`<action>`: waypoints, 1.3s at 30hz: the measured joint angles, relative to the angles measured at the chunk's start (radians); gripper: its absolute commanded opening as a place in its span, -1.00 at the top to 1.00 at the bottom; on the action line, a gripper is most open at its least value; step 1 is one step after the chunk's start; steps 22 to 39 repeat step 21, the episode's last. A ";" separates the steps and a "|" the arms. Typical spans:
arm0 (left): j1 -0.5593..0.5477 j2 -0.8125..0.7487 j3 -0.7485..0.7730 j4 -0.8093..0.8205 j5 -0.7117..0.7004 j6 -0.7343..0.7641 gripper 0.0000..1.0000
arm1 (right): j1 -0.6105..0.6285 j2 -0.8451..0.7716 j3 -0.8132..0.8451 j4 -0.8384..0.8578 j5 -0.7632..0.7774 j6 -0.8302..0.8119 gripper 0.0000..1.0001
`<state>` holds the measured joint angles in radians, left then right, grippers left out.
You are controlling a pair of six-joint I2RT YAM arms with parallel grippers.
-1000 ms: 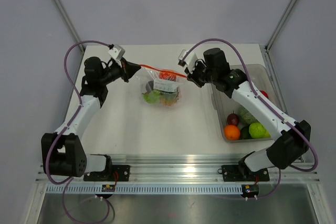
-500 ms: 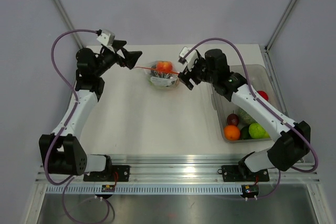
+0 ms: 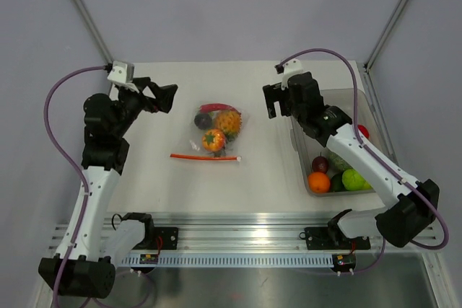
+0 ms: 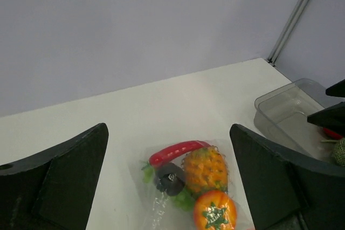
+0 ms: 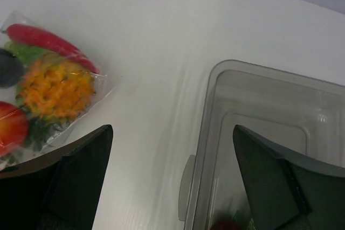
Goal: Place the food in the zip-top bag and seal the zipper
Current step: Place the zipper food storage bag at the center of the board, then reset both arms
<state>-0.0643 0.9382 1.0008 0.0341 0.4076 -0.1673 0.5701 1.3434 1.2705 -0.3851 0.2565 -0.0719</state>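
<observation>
The zip-top bag [image 3: 216,129] lies flat on the white table, untouched by either gripper. Its red-orange zipper [image 3: 206,156] runs along the near edge. Inside it is food: a pineapple [image 4: 206,169], a red chili [image 4: 178,151], an orange fruit [image 4: 214,211] and a dark purple piece [image 4: 170,178]. My left gripper [image 3: 163,97] hangs open to the left of the bag with nothing between its fingers [image 4: 59,179]. The right gripper [image 3: 272,102] is open and empty too, off to the bag's right, over the gap between the bag [image 5: 48,87] and the bin.
A rigid clear bin [image 3: 345,102] stands at the right edge of the table. Its near end holds more toy food: an orange [image 3: 318,182], a green fruit [image 3: 353,179], a dark purple piece [image 3: 320,163] and a red one [image 3: 362,130]. The bin's far end [image 5: 269,117] holds nothing.
Both grippers have opened and let go of the bag's zipper ends. The bag has dropped flat onto the table, and both arms have drawn back to either side.
</observation>
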 measured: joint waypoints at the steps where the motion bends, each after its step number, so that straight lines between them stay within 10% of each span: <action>1: 0.000 -0.019 -0.011 -0.032 -0.024 -0.019 -0.98 | 0.000 -0.007 0.000 -0.017 0.042 0.031 -0.99; 15: 0.000 -0.360 -0.275 -0.447 -0.314 -0.137 -0.98 | 0.000 -0.222 -0.121 -0.273 0.373 0.373 -0.99; 39: 0.000 -0.372 -0.286 -0.462 -0.366 -0.156 -0.98 | 0.000 -0.304 -0.247 -0.310 0.397 0.478 -0.99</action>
